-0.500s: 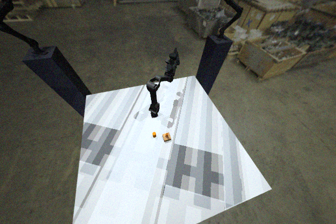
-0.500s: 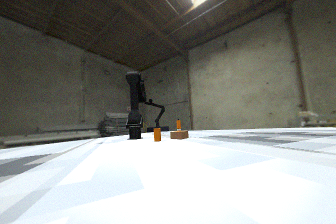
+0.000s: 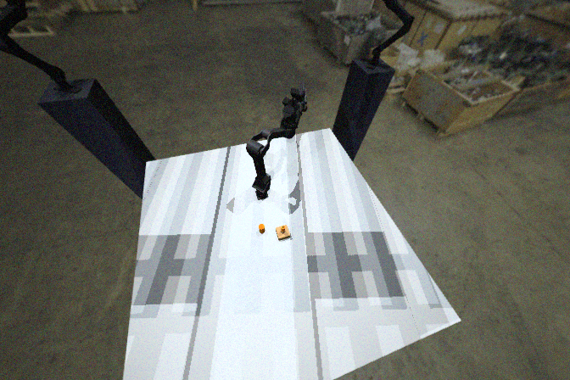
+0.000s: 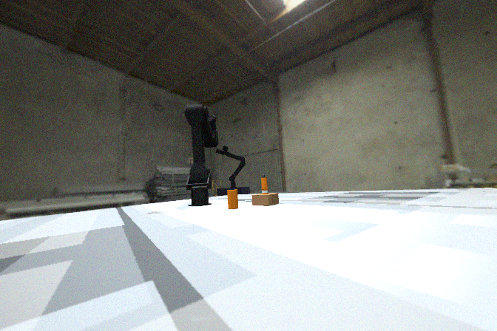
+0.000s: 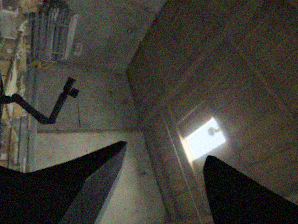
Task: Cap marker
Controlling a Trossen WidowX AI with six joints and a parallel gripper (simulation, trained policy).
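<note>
An orange marker (image 3: 282,229) (image 4: 264,185) stands upright in the tan holder block (image 3: 285,235) (image 4: 261,200), its dark tip pointing up and uncovered. The orange cap (image 3: 261,228) (image 4: 232,199) stands upright on the table, a short way to the block's left in the top and exterior views. My gripper (image 3: 304,87) (image 5: 166,156) is partly open and empty, with a wide gap between the dark fingers. It is raised behind the arm's base, far from the cap and marker, and points up and away from them. The exterior view does not show the fingers clearly.
My arm's base (image 3: 261,193) (image 4: 199,196) stands on the white table (image 3: 259,331) (image 4: 296,288), behind the cap and block. Two dark pedestals (image 3: 93,130) (image 3: 361,103) with other arms stand beyond the table's far corners. The wrist view shows walls, roof and a bright skylight (image 5: 204,142).
</note>
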